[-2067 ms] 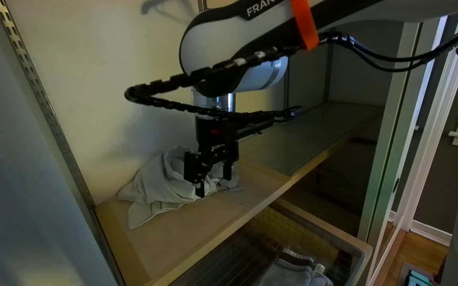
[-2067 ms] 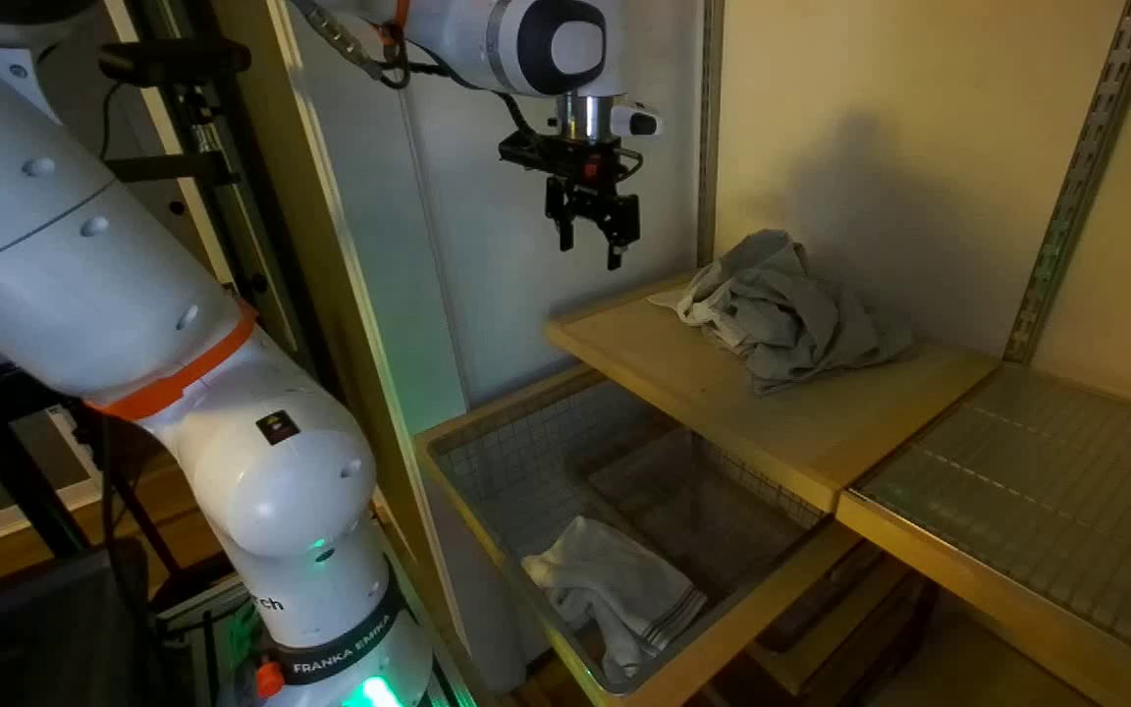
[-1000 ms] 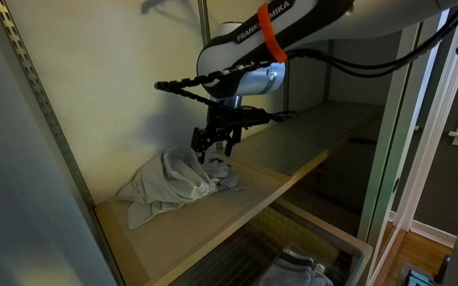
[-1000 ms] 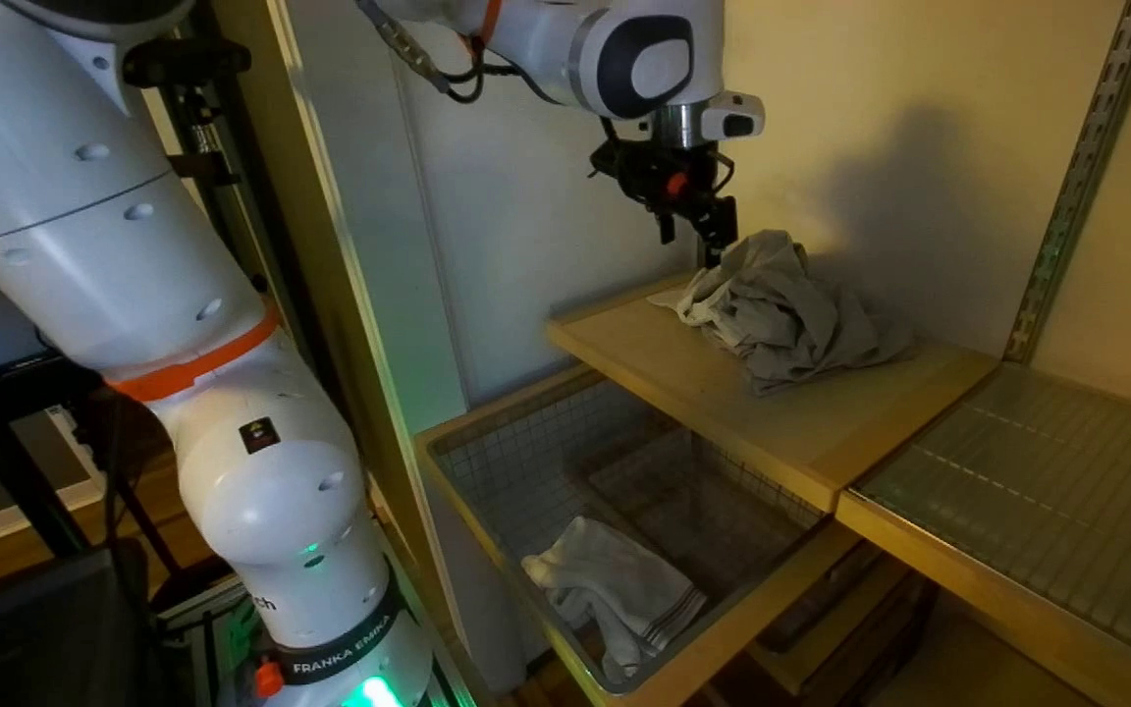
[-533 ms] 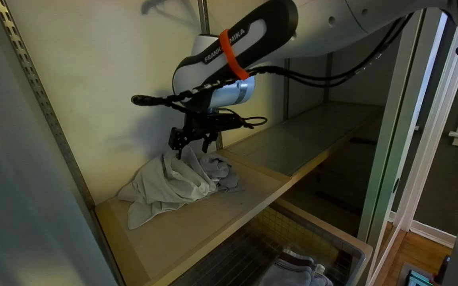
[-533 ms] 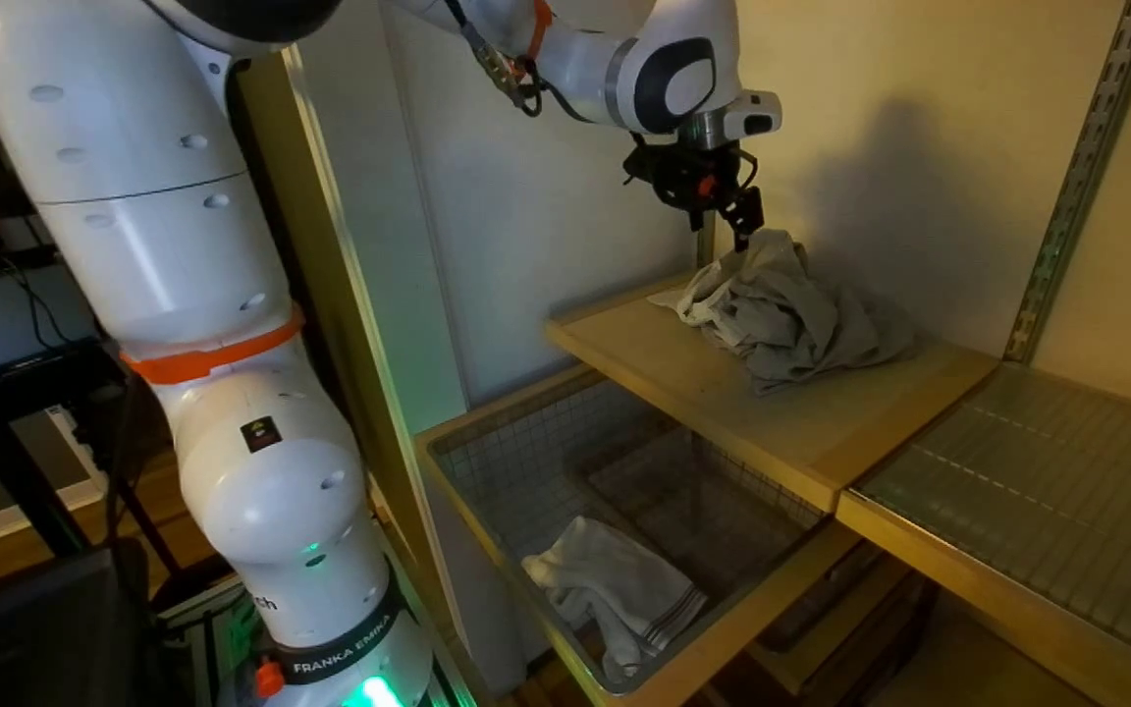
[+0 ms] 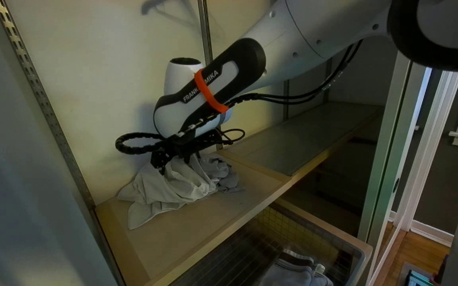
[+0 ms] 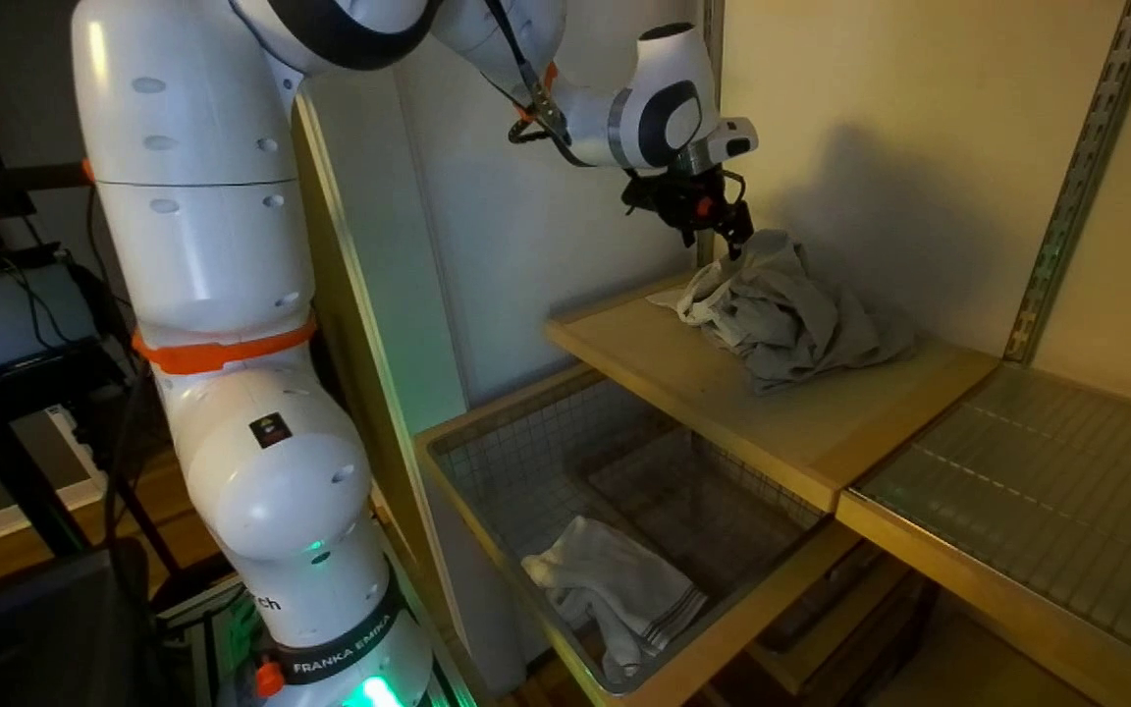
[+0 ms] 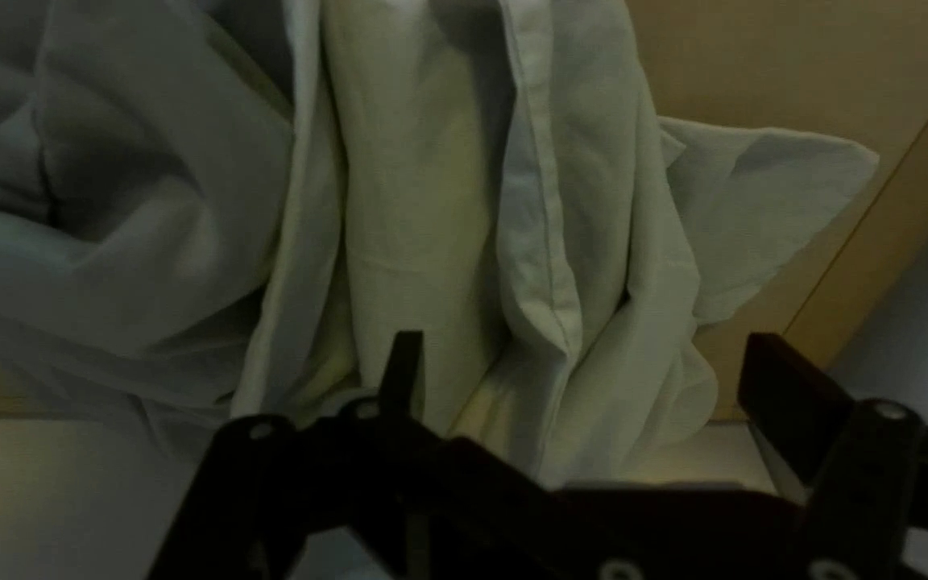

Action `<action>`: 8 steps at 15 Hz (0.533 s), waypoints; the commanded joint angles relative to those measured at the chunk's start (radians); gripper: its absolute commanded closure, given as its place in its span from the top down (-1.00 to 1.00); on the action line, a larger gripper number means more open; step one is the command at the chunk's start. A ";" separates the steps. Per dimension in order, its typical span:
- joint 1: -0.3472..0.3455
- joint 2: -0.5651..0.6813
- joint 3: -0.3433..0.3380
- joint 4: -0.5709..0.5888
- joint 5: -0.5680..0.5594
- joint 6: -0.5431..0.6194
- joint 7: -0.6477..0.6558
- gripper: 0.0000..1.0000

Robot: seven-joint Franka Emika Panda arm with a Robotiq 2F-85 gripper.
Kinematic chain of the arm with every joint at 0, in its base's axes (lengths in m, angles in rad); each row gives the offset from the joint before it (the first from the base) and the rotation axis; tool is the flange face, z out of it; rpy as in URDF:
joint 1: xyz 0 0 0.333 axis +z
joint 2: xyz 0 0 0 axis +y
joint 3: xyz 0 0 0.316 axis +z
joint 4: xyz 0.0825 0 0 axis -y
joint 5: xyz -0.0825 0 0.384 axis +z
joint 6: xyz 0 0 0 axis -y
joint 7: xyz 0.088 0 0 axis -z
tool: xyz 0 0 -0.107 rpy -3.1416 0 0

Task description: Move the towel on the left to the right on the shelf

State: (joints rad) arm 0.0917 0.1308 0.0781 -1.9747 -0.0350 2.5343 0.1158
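Note:
A crumpled grey towel lies in a heap on the left wooden shelf section (image 7: 209, 228), near the back wall. The towel shows in both exterior views (image 7: 173, 184) (image 8: 791, 309) and fills much of the wrist view (image 9: 432, 201). My black gripper (image 7: 178, 163) is low over the towel's upper part, on its wall side, and tilted. In an exterior view the gripper (image 8: 713, 245) is at the heap's far-left top edge. In the wrist view the gripper (image 9: 585, 346) has its fingers wide apart, with towel folds between and beyond them. Whether the fingertips touch cloth is unclear.
A glass-topped shelf section (image 7: 292, 139) (image 8: 1047, 481) adjoins the wooden one on the right. Below is a pulled-out wire basket (image 8: 482, 530) holding a pale striped cloth (image 8: 624, 579). A side panel (image 7: 34, 159) and metal wall rails (image 8: 1081, 187) bound the space.
The arm has reached in over the shelf. The gripper has moved back towards the wall, then down and tilted at the towel. The towel looks unmoved.

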 commanded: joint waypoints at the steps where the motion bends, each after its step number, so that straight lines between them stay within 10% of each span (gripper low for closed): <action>1: 0.028 0.050 -0.003 0.005 -0.095 0.055 0.010 1.00; 8: 0.050 0.098 -0.017 0.000 -0.208 0.092 0.008 -0.33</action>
State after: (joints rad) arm 0.1256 0.2121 0.0763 -1.9742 -0.2020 2.6043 0.1150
